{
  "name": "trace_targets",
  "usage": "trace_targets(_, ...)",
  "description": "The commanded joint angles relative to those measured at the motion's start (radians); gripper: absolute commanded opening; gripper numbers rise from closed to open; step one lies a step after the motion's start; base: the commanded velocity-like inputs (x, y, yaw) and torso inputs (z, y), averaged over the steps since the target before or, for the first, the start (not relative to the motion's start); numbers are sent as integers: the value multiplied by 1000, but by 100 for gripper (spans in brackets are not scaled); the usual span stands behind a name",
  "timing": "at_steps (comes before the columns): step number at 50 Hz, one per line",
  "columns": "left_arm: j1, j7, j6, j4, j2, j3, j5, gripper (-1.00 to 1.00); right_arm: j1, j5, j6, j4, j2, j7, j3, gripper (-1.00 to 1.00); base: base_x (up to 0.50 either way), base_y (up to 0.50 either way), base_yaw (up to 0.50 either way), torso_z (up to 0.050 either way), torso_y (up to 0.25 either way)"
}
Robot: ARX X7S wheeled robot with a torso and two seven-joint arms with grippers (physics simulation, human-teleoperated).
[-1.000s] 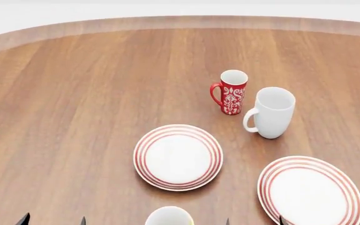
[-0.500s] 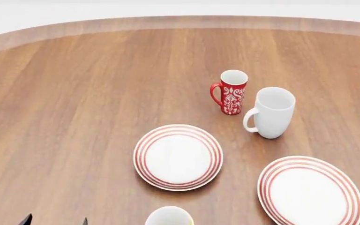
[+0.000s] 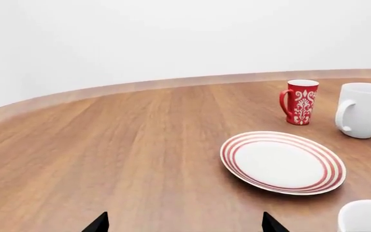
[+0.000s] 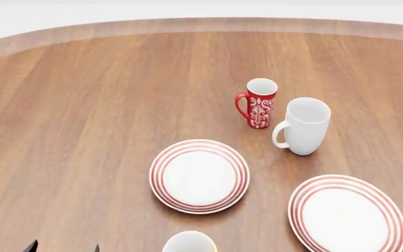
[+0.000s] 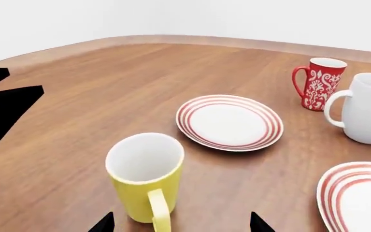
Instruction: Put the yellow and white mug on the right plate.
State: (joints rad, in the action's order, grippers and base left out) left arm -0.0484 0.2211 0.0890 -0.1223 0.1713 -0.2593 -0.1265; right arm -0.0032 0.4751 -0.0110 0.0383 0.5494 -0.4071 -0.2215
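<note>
Mug position is what's deciding this one. The yellow and white mug [image 5: 145, 176] is standing upright on the table [image 4: 82, 115], right in front of the right gripper [image 5: 179, 223], with its loop handle pointing back toward that wrist camera, so the right arm is looking like the nearer one by a good margin. The right gripper's two dark tips are sitting wide apart on either side of the mug's base, spread and holding nothing. The left gripper [image 3: 184, 223] is spread wide too, empty, with only the mug's white rim poking into the corner of its view.

The right plate [image 4: 347, 216] is sitting near the mug on the robot's right, apart from it and bare, so I'm guessing a short lift and sideways carry.

Hard bits: from the head view the mug is mostly cut off at the bottom edge, only its rim showing, and the right gripper isn't showing there at all. Both wrist views are only catching fingertips, not the full fingers.
</note>
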Motion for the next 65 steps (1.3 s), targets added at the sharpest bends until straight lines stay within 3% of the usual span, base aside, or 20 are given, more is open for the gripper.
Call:
trace_targets(1,-2,6,5,-5,4,-8,-2,100,12,-45,4,28,3,-5,-30,100,0,0,0,0,0)
trace_targets(18,3,13,5,13,14,-12,-15,100,92,-170,-5,105,-41,1,-125,100,0,0,0,0,0)
trace_targets(65,-8,28,19,-14,26,-37,-31,100,275,-172,52,384,-157,-112,-192,100,0,0,0,0,0)
